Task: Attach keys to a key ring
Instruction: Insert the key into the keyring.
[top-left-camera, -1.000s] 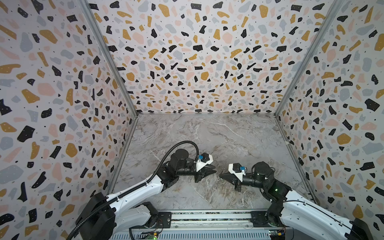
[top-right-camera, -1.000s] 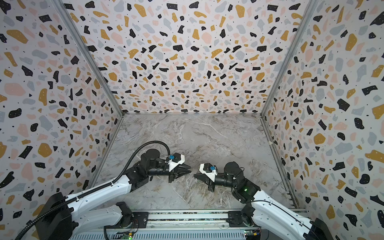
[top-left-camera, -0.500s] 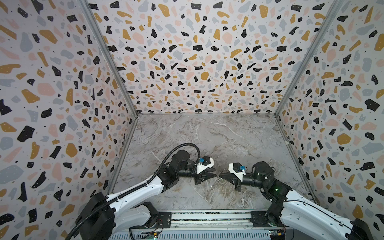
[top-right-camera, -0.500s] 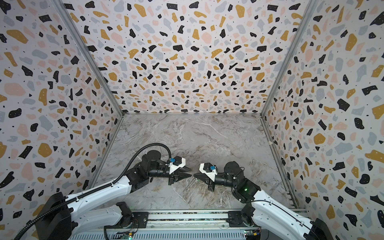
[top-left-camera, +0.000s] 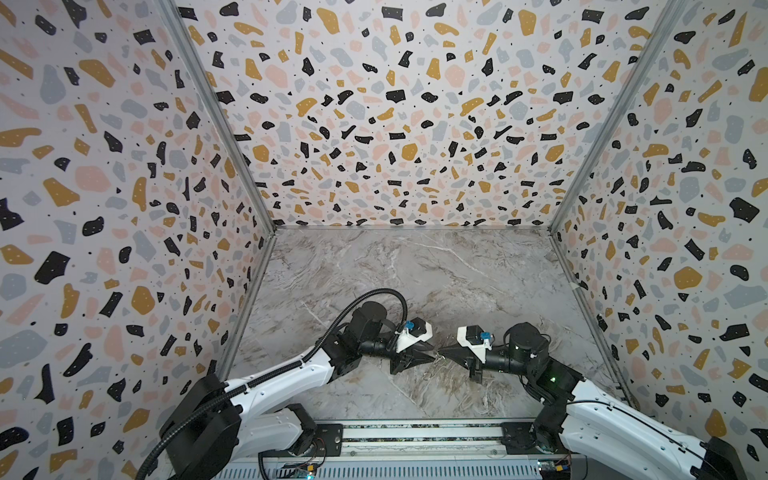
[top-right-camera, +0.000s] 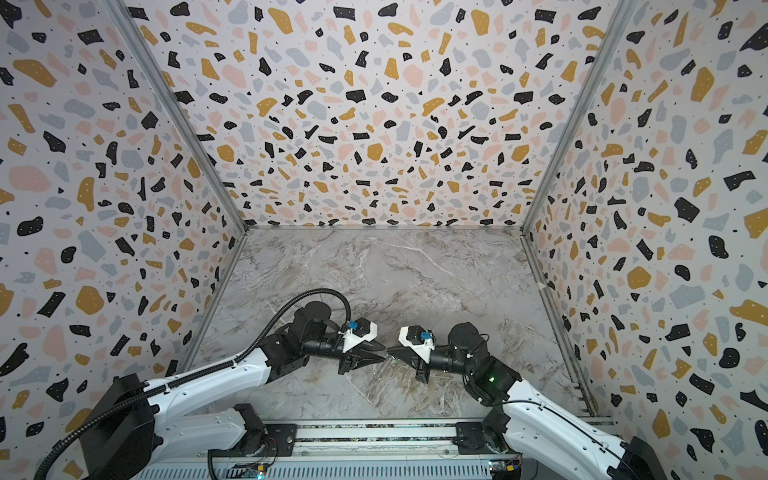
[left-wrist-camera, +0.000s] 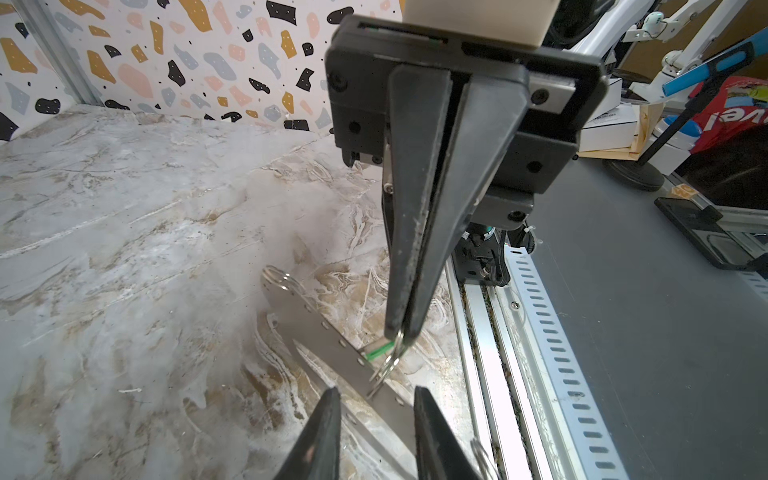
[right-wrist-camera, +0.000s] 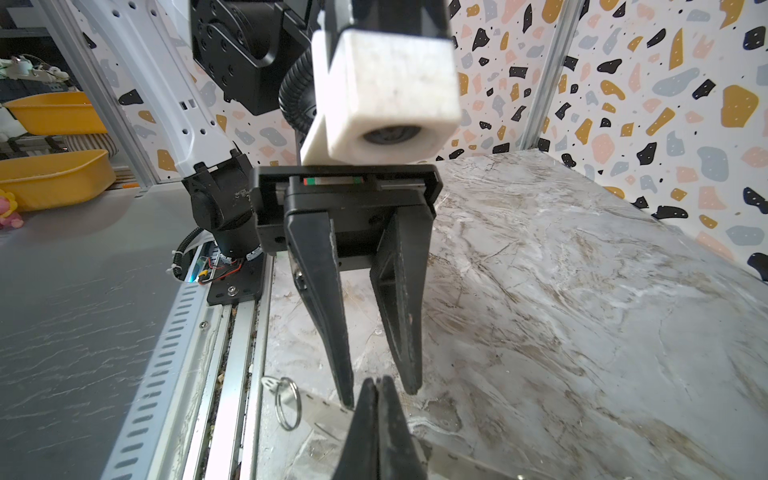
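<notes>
Where the two arms meet, close to the middle of the front edge of the grey marble-patterned counter (top-left-camera: 415, 270), the left gripper (top-left-camera: 430, 356) and right gripper (top-left-camera: 444, 352) point at each other. Their tips almost touch in both top views. The task items are too small to make out from above.

Left wrist view: right gripper fingers (left-wrist-camera: 409, 249) pressed together, pinching a small silvery wire ring (left-wrist-camera: 385, 366) at the very tips. The ring hangs below them. A tiny key with a bright green plastic head (left-wrist-camera: 376, 352) sits right against the ring and the fingertips, seen edge-on. Cannot tell whether it is threaded on the ring or only caught beside it.

A flat silvery-grey metal key ring (left-wrist-camera: 324, 332), with small dots along one straight edge, lies on the counter under the hanging ring. It runs slantwise away from the front edge. The wire ring's lower end comes down to its surface; contact unclear.

Left gripper fingers (right-wrist-camera: 320, 291) spread apart. In the left wrist view the key ring passes between the two tips; touching or not, cannot tell.

Right wrist view: second wire ring (right-wrist-camera: 286, 403) at the key ring's end nearest the slotted aluminium rail (right-wrist-camera: 166, 365) along the front edge.
</notes>
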